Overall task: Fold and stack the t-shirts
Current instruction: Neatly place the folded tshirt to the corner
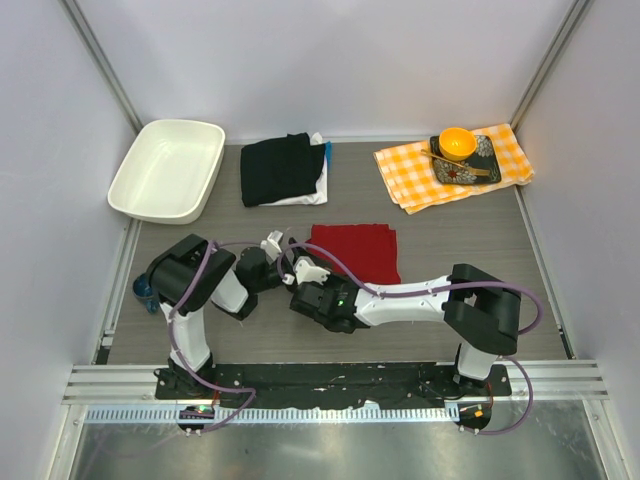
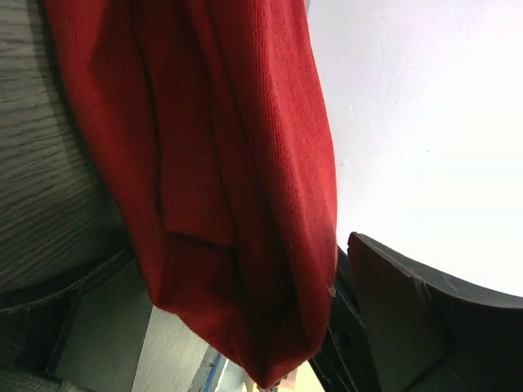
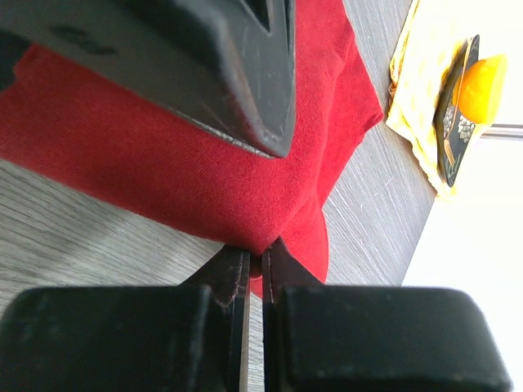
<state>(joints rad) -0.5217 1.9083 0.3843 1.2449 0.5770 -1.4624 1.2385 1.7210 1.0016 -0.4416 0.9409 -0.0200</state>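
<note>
The red t-shirt lies folded on the table in front of the arms. My right gripper is at its near left corner, and the right wrist view shows its jaws pinched on a corner of the red cloth. My left gripper is at the shirt's left edge. In the left wrist view bunched red cloth fills the space between its two visible fingers. A folded black t-shirt rests on a white one at the back.
A white tub stands at the back left. The orange-and-white checked cloth lies at the back right, carrying a dark plate and an orange bowl. Walls close in on three sides.
</note>
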